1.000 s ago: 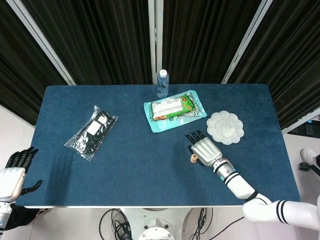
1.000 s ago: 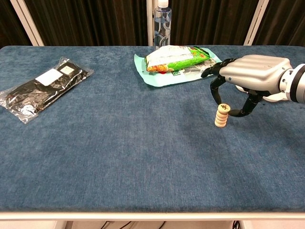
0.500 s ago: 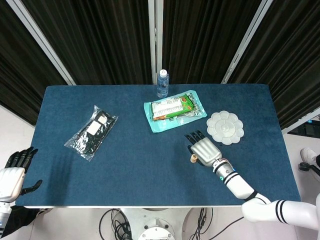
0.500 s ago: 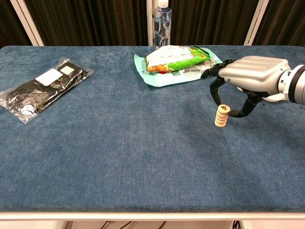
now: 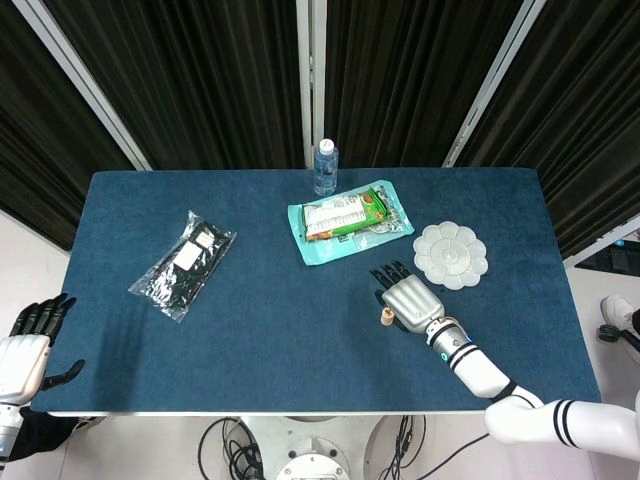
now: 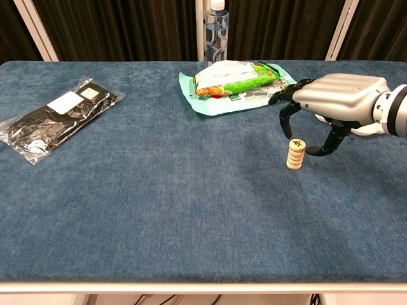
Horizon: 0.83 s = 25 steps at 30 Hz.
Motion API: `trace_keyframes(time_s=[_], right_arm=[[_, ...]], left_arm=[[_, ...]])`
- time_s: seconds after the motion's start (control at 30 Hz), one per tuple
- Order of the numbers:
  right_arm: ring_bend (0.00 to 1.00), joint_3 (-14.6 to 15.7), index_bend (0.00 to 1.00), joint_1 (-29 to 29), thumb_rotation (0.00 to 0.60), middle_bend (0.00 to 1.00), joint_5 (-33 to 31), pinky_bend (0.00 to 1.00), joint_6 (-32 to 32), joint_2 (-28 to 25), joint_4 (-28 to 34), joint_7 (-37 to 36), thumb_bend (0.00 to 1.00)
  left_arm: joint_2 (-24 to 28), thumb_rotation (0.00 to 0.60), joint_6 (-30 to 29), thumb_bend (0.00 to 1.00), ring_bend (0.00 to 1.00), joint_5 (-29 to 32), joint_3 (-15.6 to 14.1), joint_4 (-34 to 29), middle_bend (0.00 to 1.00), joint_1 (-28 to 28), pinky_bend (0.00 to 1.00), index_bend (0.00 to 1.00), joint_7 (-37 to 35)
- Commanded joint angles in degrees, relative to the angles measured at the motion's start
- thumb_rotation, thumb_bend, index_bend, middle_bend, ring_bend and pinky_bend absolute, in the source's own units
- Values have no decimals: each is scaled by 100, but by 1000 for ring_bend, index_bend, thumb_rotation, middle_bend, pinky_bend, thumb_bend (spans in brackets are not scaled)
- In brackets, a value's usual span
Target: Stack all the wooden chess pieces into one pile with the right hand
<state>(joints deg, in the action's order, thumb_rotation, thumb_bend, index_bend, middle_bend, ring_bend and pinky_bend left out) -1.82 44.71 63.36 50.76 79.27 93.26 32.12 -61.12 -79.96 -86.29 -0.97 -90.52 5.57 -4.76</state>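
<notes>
Stack of round wooden chess pieces [image 6: 296, 154] stands upright on the blue surface [image 6: 191, 190], nearer the robot than the green snack packet [image 6: 238, 77]. The right hand [image 6: 334, 105] hovers over the stack, fingers [image 6: 284, 117] curved down on either side of it and spread apart, apparently touching nothing. No loose pieces show anywhere around the stack, so the piling looks finished, with only the hand's retreat remaining. The left hand [image 5: 22, 355] hangs off the surface's edge, far from the stack, open and empty.
</notes>
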Motion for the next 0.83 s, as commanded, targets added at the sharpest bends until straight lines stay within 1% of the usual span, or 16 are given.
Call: trace_keyframes(time_s=[0.03,0.1,0.13,0.2,0.27,0.3,0.33,0.37,0.43,0.5,0.6,0.7,0.83], right_arm=[[0,-12,393,-22,600,55,31,0,42,-68,77,-46,220],[0,-38,316,-90,600,44,120,0,177,-213,236,-143,214],[0,-40,248,-145,600,33,190,0,281,-302,322,-189,211],[0,-5,105,-356,600,8,455,0,677,-559,534,-275,206],[0,84,21,-689,600,0,831,0,1280,-809,681,-365,186],[0,130,3,-855,600,0,975,0,1555,-906,710,-413,177],[0,173,0,-1024,600,0,1091,0,1817,-995,721,-478,171],[0,216,0,-1256,600,0,1211,0,2144,-1086,709,-660,171],[0,257,0,-1598,600,0,1320,0,2568,-1194,641,-1079,185],[0,303,0,-1979,600,0,1337,0,2987,-1303,492,-1440,207],[0,326,0,-2454,600,0,1247,0,3451,-1348,288,-1760,211],[0,359,0,-2759,600,0,1228,0,3615,-1325,47,-2086,209],[0,352,0,-2980,600,0,1302,0,3724,-1275,-163,-2219,210]], left_arm=[[0,600,-4,230,0,1,2,2,0,-1,0,47,3],[2,600,-12,230,0,4,4,4,0,-5,0,47,1],[3,600,-19,230,0,6,6,6,0,-8,0,47,-3],[4,600,-39,230,0,4,13,14,0,-15,0,47,-22],[4,600,-48,230,0,12,22,22,0,-18,0,47,-42],[2,600,-49,230,0,12,24,24,0,-16,0,47,-45],[-2,600,-48,230,0,7,23,26,0,-14,0,47,-40],[-9,600,-42,230,0,-3,18,28,0,-11,0,47,-25],[-20,600,-37,230,0,-19,10,23,0,-6,0,47,10],[-33,600,-62,230,0,-29,14,21,0,-11,0,47,67],[-61,600,-103,231,0,-13,34,33,0,-23,0,47,132],[-85,600,-113,230,0,-2,50,51,0,-20,0,47,159],[-101,600,-121,230,0,-22,50,54,0,-13,0,47,211]])
